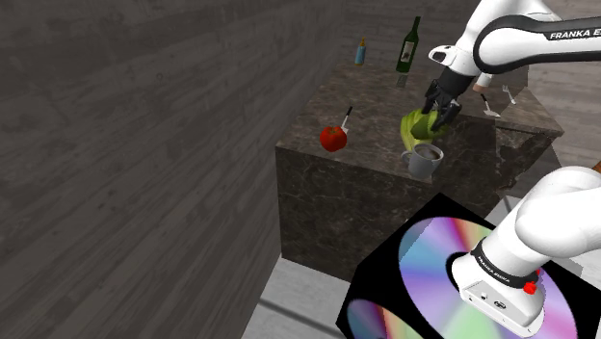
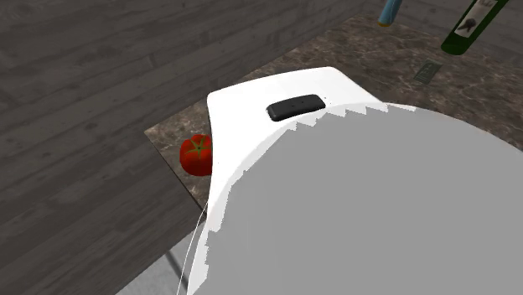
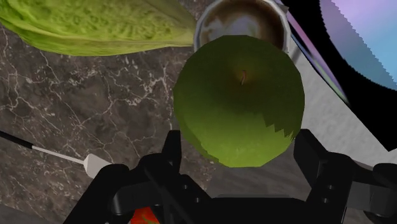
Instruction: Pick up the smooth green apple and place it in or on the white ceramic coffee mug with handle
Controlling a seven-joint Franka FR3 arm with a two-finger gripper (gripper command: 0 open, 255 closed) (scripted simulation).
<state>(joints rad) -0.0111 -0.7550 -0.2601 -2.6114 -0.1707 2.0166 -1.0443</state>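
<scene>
The gripper [image 3: 240, 139] is clamped on one green apple [image 3: 238, 95], which it holds off the dark marble worktop [image 1: 385, 96], just above one grey mug [image 1: 424, 159]. The mug's inside shows brown. One leafy green vegetable [image 1: 414, 130] lies just beside the mug and apple, close to the gripper. Further off are one red tomato [image 1: 333, 138] and one spatula [image 1: 347, 117]. Two bottles stand at the far edge: a dark green bottle [image 1: 408, 45] and a small blue bottle [image 1: 360, 51].

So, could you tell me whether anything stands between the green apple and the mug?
Nothing visible does. The end effector clasps the green apple, the mug, its mouth open, shows just beyond it, and the leafy vegetable lies beside the mug.
</scene>
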